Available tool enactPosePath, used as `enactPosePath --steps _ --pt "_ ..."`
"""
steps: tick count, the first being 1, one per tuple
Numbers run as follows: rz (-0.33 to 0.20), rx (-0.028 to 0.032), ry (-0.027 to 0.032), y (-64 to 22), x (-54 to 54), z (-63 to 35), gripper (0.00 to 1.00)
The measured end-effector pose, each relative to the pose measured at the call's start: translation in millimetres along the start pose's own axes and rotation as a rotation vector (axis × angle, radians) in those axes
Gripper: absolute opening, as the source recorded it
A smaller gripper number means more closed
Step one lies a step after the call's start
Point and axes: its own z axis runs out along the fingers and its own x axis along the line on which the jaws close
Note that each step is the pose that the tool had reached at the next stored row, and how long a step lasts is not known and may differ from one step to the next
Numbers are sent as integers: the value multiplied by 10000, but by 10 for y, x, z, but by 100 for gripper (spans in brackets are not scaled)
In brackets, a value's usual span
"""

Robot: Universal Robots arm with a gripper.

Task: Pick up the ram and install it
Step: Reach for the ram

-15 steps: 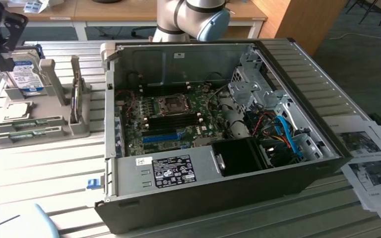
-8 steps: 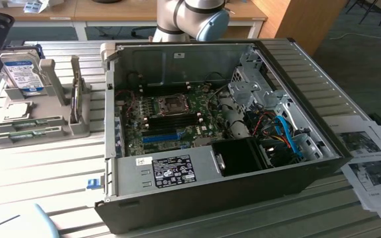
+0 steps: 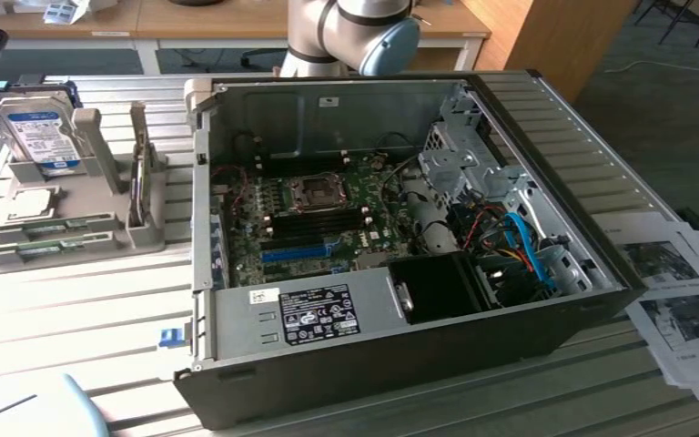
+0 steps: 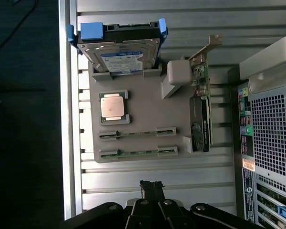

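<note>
My gripper (image 4: 151,186) is closed tight on nothing, hanging over the slatted table (image 4: 133,171) just off the grey holder (image 4: 148,109). The ram (image 4: 137,152) stands on edge in the holder slot nearest my gripper. A second stick (image 4: 137,134) lies parallel beside it, both long axes pointing toward the computer case (image 3: 386,364). The exterior view adds the case's open inside and its motherboard (image 3: 313,223).
</note>
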Motion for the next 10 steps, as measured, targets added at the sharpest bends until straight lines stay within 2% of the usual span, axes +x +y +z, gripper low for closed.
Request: enactPosePath --steps 3,10 --pt "0 0 1 -3 39 0 9" --pt "0 1 0 -2 43 0 9"
